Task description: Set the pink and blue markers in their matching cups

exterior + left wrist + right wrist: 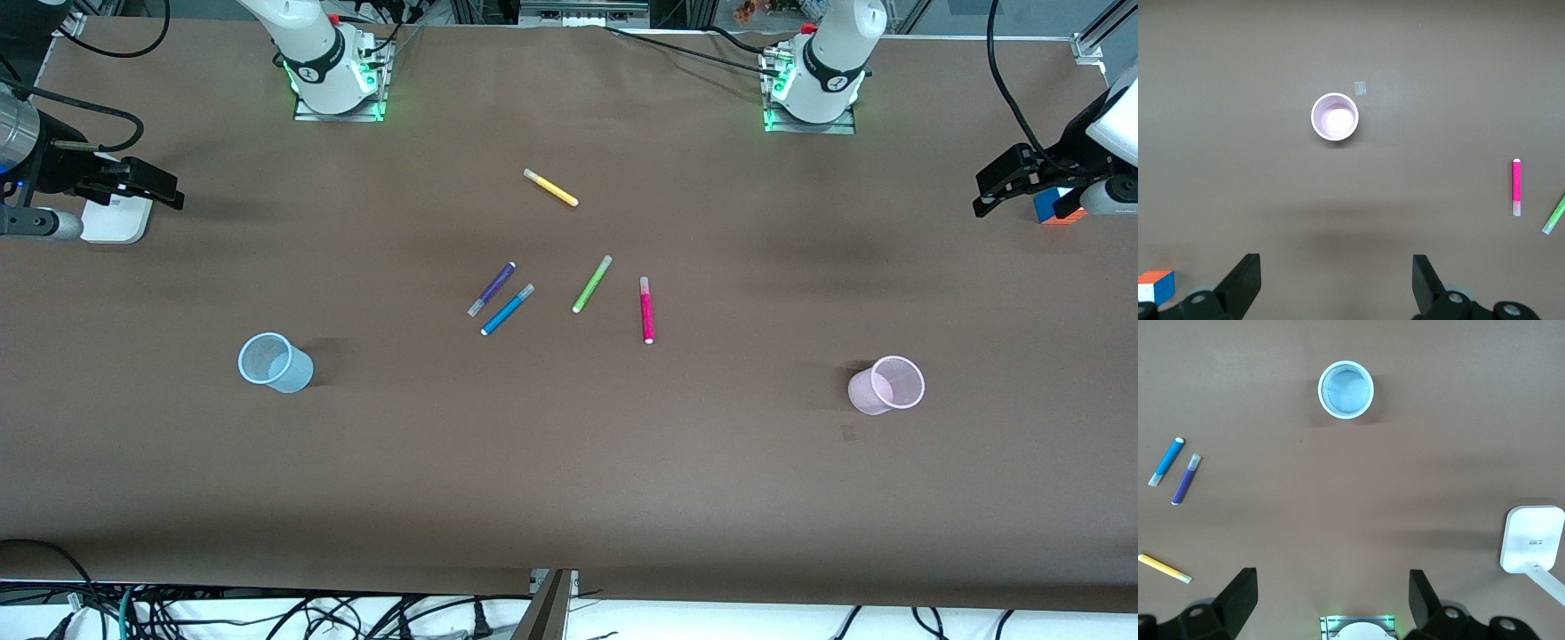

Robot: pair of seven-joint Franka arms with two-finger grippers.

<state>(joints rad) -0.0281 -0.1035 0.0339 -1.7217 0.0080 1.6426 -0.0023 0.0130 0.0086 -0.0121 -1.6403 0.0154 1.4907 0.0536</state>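
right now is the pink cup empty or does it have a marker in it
Empty. The pink cup stands upright, its bare bottom showing from above. The pink marker lies flat on the table.

Brown table (569, 480) bears five markers (646, 309), two cups (276, 363).

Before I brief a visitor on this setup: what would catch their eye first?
Five bright markers lie scattered mid-table, the pink marker and blue marker among them. The blue cup stands toward the right arm's end, the pink cup toward the left arm's. The left gripper and right gripper hang open above the table's ends.
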